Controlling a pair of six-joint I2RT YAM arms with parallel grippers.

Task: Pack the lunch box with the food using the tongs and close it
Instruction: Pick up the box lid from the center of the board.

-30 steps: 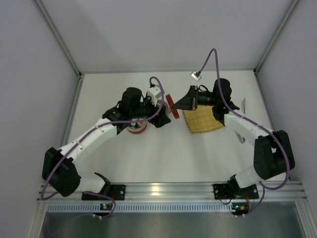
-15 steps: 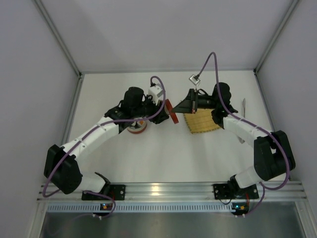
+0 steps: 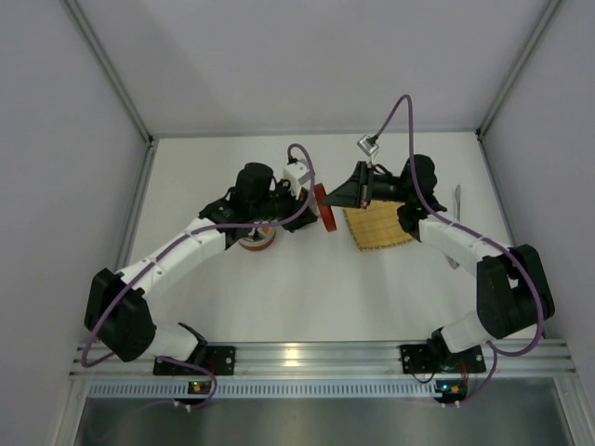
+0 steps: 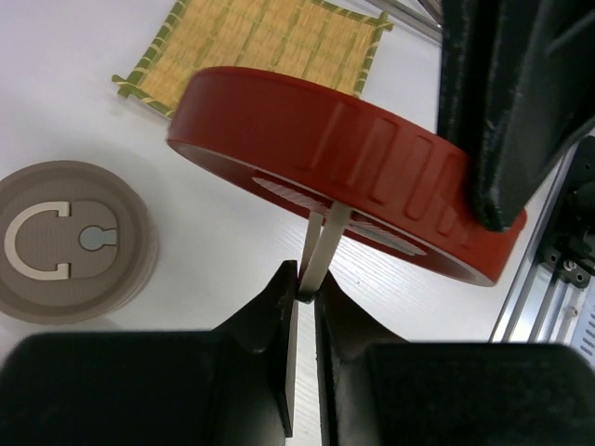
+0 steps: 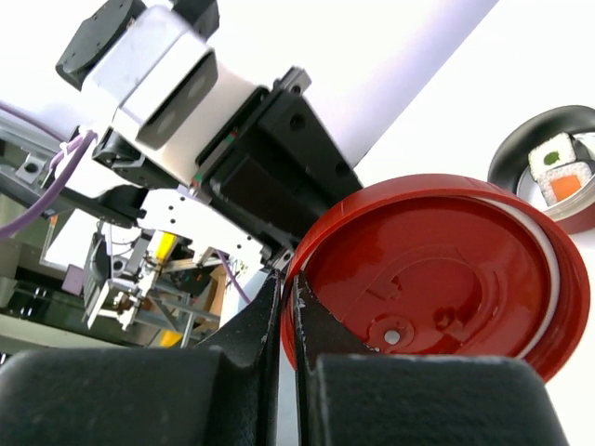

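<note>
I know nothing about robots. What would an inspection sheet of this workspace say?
Surface: white table, no spills seen.
Job's things: red lid held tilted above the table; sushi pieces inside the dark bowl; tongs lying right of the bamboo mat.
Clutter: grey disc on the table.
Grippers: right gripper shut on the lid's rim; left gripper pinching a thin pale strip under the lid.
Cables: purple cables run along both arms.
Surroundings: grey walls; nothing else seen.

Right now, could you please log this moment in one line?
right gripper: shut on red lid | left gripper: shut on thin strip under lid | lunch box: open, sushi inside
</note>
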